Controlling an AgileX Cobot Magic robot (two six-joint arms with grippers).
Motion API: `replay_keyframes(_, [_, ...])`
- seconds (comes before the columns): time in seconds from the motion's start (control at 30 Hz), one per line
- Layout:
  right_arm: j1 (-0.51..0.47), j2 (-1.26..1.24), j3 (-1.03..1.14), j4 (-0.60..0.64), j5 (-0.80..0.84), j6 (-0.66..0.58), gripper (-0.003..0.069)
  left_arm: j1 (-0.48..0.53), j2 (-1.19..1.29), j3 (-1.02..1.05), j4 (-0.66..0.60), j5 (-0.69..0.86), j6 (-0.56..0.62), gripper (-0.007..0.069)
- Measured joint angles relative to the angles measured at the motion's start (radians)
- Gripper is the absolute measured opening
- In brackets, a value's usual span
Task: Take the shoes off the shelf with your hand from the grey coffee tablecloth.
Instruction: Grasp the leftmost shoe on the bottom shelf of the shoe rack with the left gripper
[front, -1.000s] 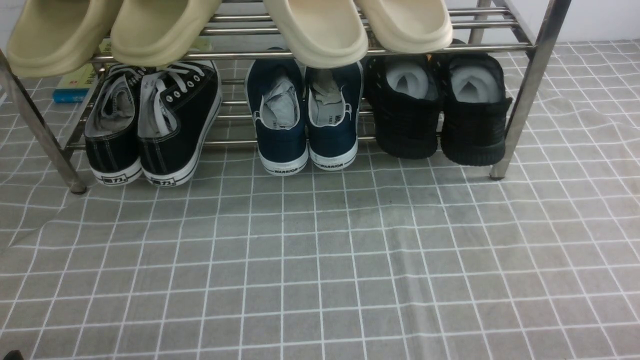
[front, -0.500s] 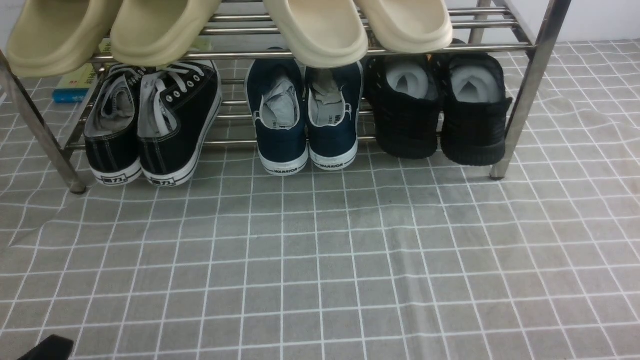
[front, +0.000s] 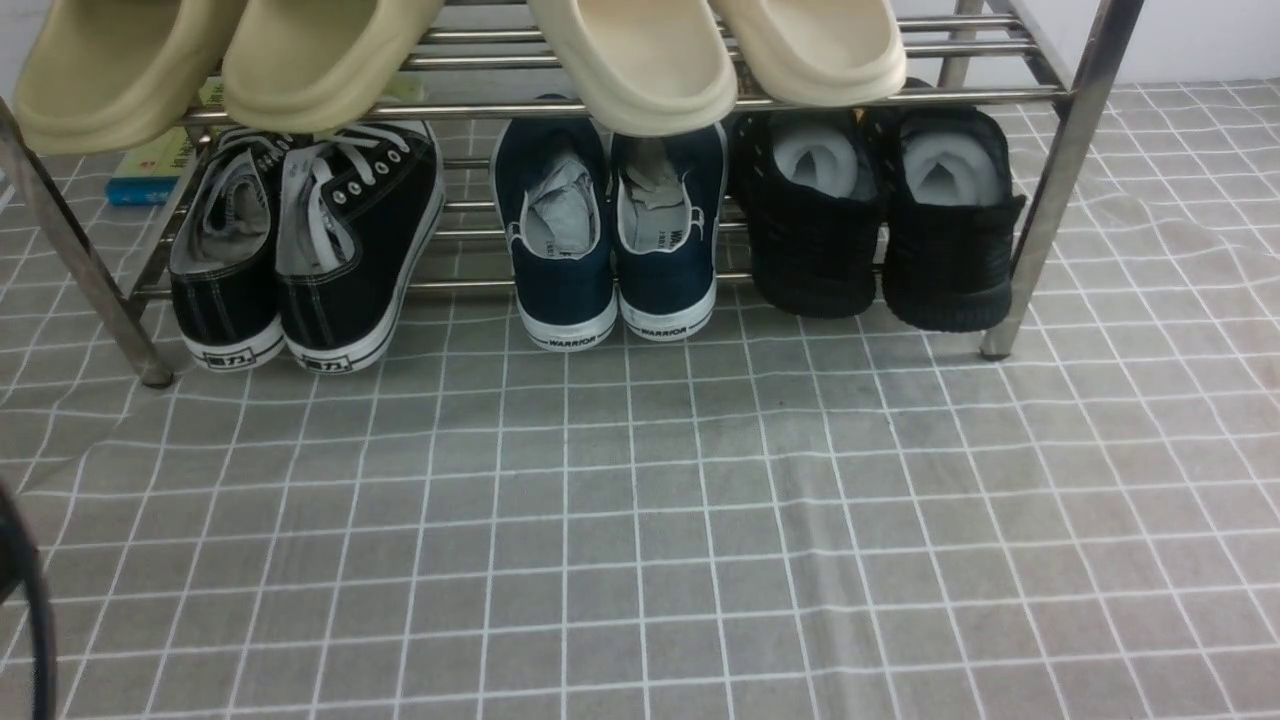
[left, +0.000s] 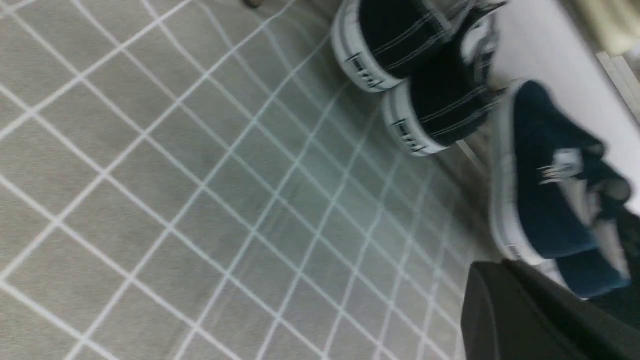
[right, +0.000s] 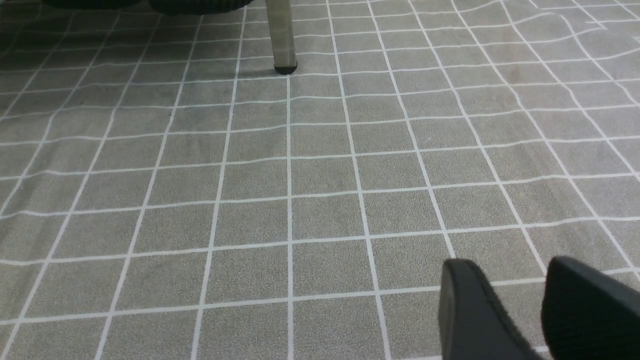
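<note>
Shoes (front: 305, 250) on the lower tier of the shelf (front: 1060, 170), at its left end, side by side, heels outward past the front bar and down near the tablecloth (front: 700, 520). Just beside them to the right, navy sneakers (front: 610, 240); further right, black knit shoes (front: 885, 220); on the top tier, beige slippers (front: 630, 60).

In the front view, of the left arm only a black cable (front: 35, 610) at the left edge, well short of the shelf. From the left wrist, one dark part of the left gripper (left: 520, 310) in a corner, blurred; it is clenched. Shoes ahead of it and apart, nothing touching.

Right gripper (right: 537, 295) low over bare cloth, fingers slightly parted, grasping nothing, short of the shelf's right leg and well apart from the shoes.
</note>
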Motion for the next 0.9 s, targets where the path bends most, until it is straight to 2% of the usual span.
replay_keyframes(0.13, [0.000,0.000,0.000,0.000,0.000,0.000,0.0239,0.000,0.327,-0.158,0.063,-0.001,-0.005,0.0080])
replay_keyframes(0.17, [0.000,0.000,0.000,0.000,0.000,0.000,0.0239,0.000,0.340,-0.165,0.065,-0.003,-0.005,0.0091])
replay_keyframes(0.2, [0.000,0.000,0.000,0.000,0.000,0.000,0.0239,0.000,0.441,-0.235,0.073,-0.022,-0.005,0.0141])
replay_keyframes(0.23, [0.000,0.000,0.000,0.000,0.000,0.000,0.0239,0.000,0.465,-0.243,0.074,-0.027,-0.005,0.0155])
replay_keyframes(0.27, [0.000,0.000,0.000,0.000,0.000,0.000,0.0239,0.000,0.556,-0.302,0.077,-0.041,-0.005,0.0214])
replay_keyframes(0.3, [0.000,0.000,0.000,0.000,0.000,0.000,0.0239,0.000,0.556,-0.309,0.077,-0.044,-0.005,0.0222])
replay_keyframes(0.4, [0.000,0.000,0.000,0.000,0.000,0.000,0.0239,0.000,0.721,-0.414,0.077,-0.093,-0.017,0.0344])
replay_keyframes(0.47, [0.000,0.000,0.000,0.000,0.000,0.000,0.0239,0.000,0.773,-0.445,0.077,-0.115,-0.049,0.0384])
replay_keyframes(0.53, [0.000,0.000,0.000,0.000,0.000,0.000,0.0239,0.000,0.855,-0.477,0.077,-0.167,-0.138,0.0434])
replay_keyframes(0.6, [0.000,0.000,0.000,0.000,0.000,0.000,0.0239,0.000,0.880,-0.479,0.077,-0.190,-0.178,0.0443])
replay_keyframes(0.7, [0.000,0.000,0.000,0.000,0.000,0.000,0.0239,0.000,0.961,-0.479,0.077,-0.308,-0.310,0.0450])
replay_keyframes(0.9, [0.000,0.000,0.000,0.000,0.000,0.000,0.0239,0.000,1.052,-0.481,0.077,-0.458,-0.410,0.0449])
